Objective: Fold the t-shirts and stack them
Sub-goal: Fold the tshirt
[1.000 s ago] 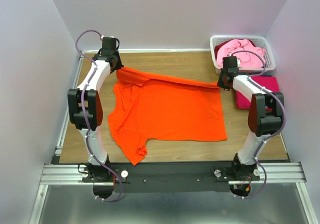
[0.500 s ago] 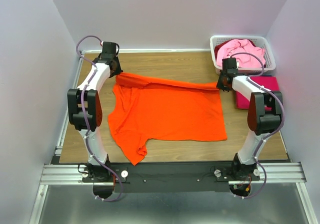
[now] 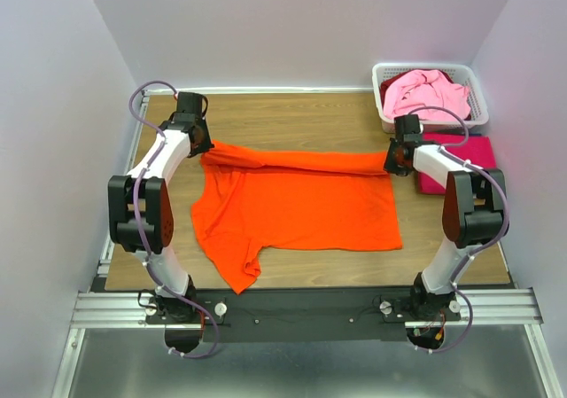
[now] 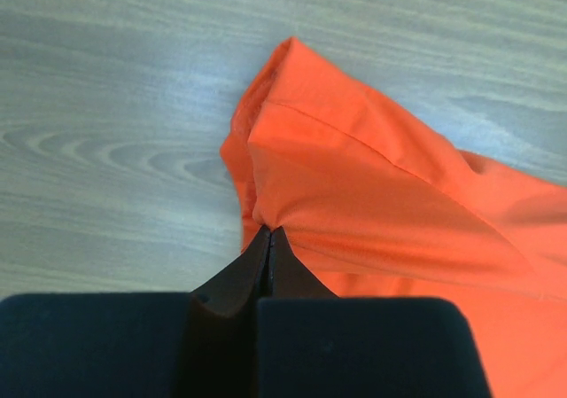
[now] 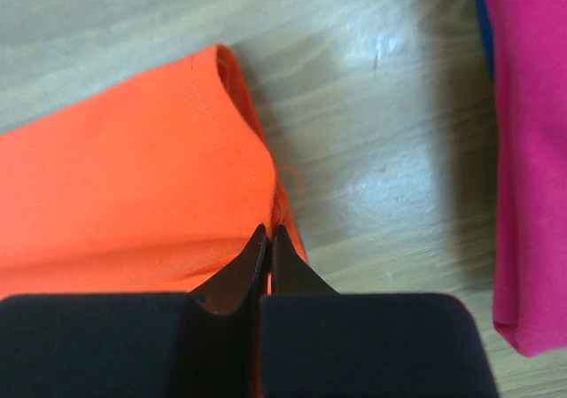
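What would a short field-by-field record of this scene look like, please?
orange t-shirt: spread on the table, far edge doubled over
left gripper: shut on the orange t-shirt's far left corner
right gripper: shut on its far right corner
magenta t-shirt: folded flat at the table's right side
pink t-shirt: crumpled in the white basket

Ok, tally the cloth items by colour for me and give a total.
Orange: 1, the orange t-shirt.
Magenta: 1, the magenta t-shirt, folded.
Pale pink: 1, the pale pink t-shirt in the white basket.
Dark red: 1, the dark red cloth beside it in the basket, mostly hidden.
Total: 4.
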